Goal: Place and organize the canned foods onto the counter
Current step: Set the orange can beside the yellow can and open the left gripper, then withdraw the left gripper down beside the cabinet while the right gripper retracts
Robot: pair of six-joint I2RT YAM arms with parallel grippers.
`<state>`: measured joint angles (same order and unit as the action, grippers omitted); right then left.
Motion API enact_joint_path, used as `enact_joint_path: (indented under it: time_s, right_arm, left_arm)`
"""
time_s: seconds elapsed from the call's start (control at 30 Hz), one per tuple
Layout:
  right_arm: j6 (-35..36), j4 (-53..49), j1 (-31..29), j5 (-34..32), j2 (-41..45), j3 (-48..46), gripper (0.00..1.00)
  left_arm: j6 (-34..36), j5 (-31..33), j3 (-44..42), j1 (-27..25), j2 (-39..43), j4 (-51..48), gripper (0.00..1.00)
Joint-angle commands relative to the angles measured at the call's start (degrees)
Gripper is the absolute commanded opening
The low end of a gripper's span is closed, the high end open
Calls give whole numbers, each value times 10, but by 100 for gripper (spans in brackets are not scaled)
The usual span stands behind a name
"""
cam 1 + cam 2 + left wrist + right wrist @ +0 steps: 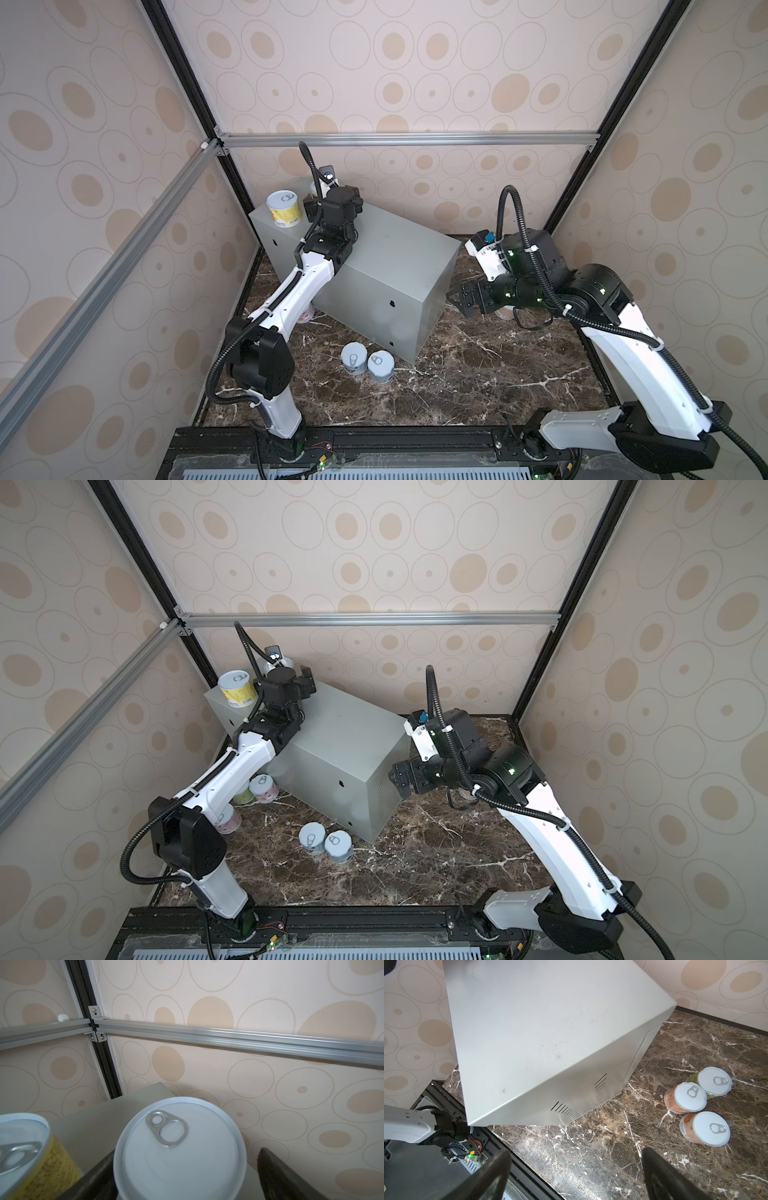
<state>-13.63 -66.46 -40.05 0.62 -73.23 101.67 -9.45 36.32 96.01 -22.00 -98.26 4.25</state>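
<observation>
Counter (395, 257) top: yellow can (284, 208) at left corner, white-lidded can (178, 1167) beside it between spread left gripper (187, 1152) jaws. Right gripper (576, 1151) jaws spread, empty, beside counter.

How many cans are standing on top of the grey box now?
2. The yellow can stands at the far left corner of the grey box. A second can stands beside it, inside the open left pincer. The arm may hide others.

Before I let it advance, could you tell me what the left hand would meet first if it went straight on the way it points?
Most likely the round can with the white pull-tab lid, standing on the grey metal box directly between the left hand's open fingers; it looks very close.
</observation>
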Motion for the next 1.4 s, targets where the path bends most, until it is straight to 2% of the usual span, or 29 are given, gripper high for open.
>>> enact_joint_path:
  time_s: [0.0,0.13,0.23,0.37,0.47,0.53,0.6,0.7,0.9,1.03,1.37]
  right_arm:
    - [1,-11,3,-1,0,19,100]
    - [1,-11,3,-2,3,21,100]
    - [1,-8,3,-4,9,14,100]
    - [0,-1,3,-5,19,-1,100]
    - [0,4,2,-3,27,-9,100]
    - [0,5,3,-2,30,-14,100]
    - [2,7,3,-1,35,-18,100]
    - [5,7,3,-3,41,-26,100]
    - [11,-6,3,-12,44,-28,100]
    - [11,-13,4,-13,44,-23,100]
    - [5,-36,4,-6,27,7,100]
  left_arm:
    - [21,2,16,-12,41,10,99]
    - [21,-21,22,-25,65,-8,98]
    - [6,-66,52,-28,69,-47,95]
    - [-27,-152,134,-30,42,-126,86]
    - [-46,-212,213,-29,4,-179,75]
    - [-55,-235,273,-30,-31,-212,70]
    - [-59,-245,321,-31,-66,-237,68]
    - [-58,-222,363,-43,-106,-245,69]
    - [-10,-115,393,-87,-168,-199,72]
    - [-8,-96,421,-97,-207,-196,74]
    - [-11,-68,314,-88,-202,-114,77]
